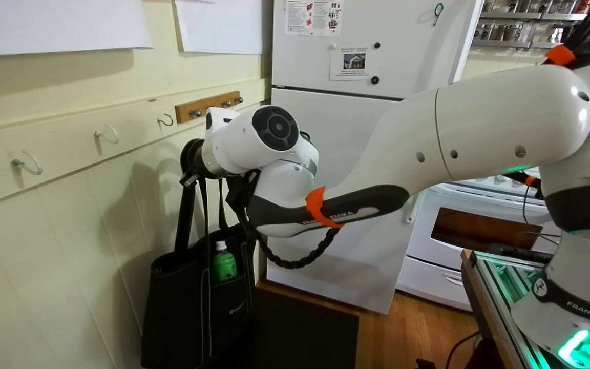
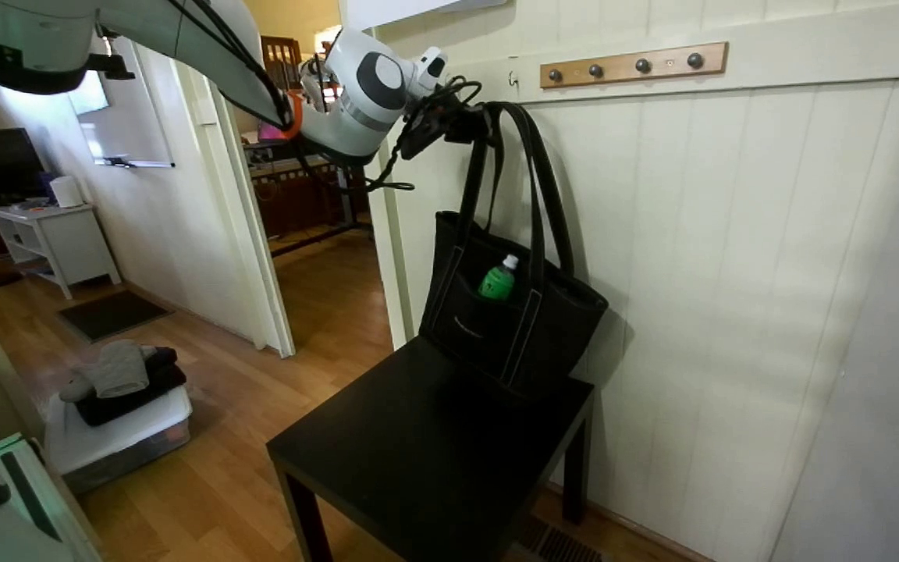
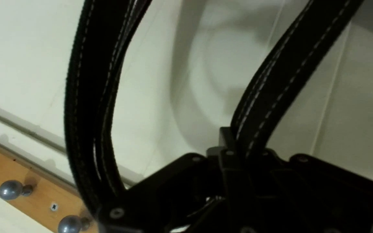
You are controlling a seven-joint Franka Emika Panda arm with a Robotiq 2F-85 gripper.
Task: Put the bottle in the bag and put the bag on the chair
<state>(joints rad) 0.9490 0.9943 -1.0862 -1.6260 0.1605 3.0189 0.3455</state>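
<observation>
In an exterior view, the dark chair point(image 2: 406, 460) stretches before the bag point(image 2: 508, 339), which tilts at its far end, their contact too dark to tell. The green bottle point(image 2: 498, 283) sits in the bag's front pocket point(image 2: 471, 316), cap point(image 2: 510, 261) up. Above the bag, the hand point(image 3: 244, 145) grasps its handles point(image 3: 270, 94). Behind the bag, pale wall point(image 2: 738, 257).

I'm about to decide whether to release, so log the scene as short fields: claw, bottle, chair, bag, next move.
claw: shut on the handles
bottle: green, white-capped, in the outer pocket of the bag, upper part showing
chair: black, beside the wall
bag: black, at the chair's wall side; contact unclear, dark on dark
next move: perhaps confirm it rests there, then open
</observation>
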